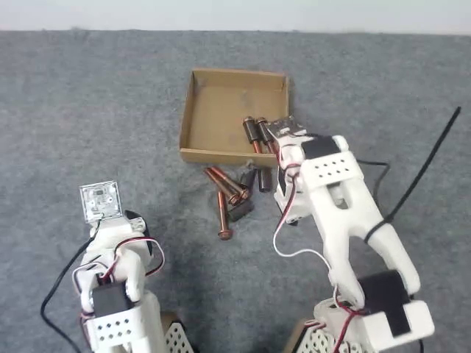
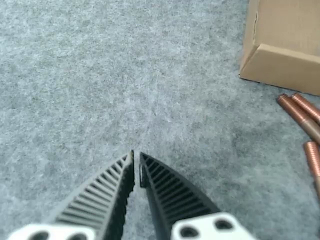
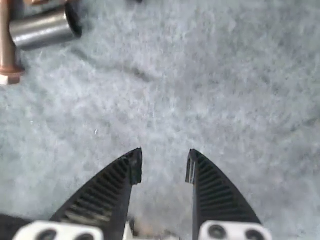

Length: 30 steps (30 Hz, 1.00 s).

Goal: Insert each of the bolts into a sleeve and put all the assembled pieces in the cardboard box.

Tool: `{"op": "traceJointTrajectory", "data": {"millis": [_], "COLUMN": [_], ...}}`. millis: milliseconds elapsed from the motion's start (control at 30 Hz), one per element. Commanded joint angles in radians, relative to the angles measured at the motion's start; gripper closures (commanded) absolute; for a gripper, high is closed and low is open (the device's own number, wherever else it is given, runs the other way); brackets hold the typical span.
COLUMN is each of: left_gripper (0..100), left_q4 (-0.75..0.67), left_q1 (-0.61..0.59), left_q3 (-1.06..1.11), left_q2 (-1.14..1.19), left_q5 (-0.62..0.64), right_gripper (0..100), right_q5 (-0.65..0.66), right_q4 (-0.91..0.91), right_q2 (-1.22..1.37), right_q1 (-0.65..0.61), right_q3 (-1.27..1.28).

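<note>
A grey, short-pile carpet covers the whole working surface. Its nap is flecked with lighter and darker fibres, which gives it a mottled, felt-like look. In the high view it runs to the frame edge at 3, 6 and 9 o'clock. At 12 o'clock it ends in a straight line, and beyond that line lies a pale, whitish band, smooth and plain; whether this is a wall or a floor cannot be told. The light is soft and even, leaving only faint, blurred shadows on the carpet. Close up in both wrist views, the same carpet shows a fuzzy, matted texture.
</note>
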Motion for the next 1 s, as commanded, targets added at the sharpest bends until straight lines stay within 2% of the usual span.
{"op": "traceJointTrajectory", "data": {"millis": [0, 400, 667, 800, 967], "left_gripper": [99, 99, 99, 99, 99], "left_q4": [-0.006, -0.006, -0.006, -0.006, -0.006], "left_q1": [-0.003, -0.003, -0.003, -0.003, -0.003], "left_q3": [-0.008, -0.008, -0.008, -0.008, -0.008], "left_q2": [-0.014, -0.014, -0.014, -0.014, -0.014], "left_q5": [-0.011, -0.011, -0.011, -0.011, -0.011], "right_gripper": [86.5, 86.5, 86.5, 86.5, 86.5], "right_q5": [0.009, 0.009, 0.011, 0.011, 0.009], "right_q4": [-0.114, -0.501, -0.625, -0.622, -0.499], "right_q2": [-0.07, -0.067, -0.047, 0.067, 0.229], "right_q1": [-0.005, -0.025, -0.105, -0.102, -0.101], "right_q3": [0.026, 0.097, 0.106, 0.029, -0.146]}}
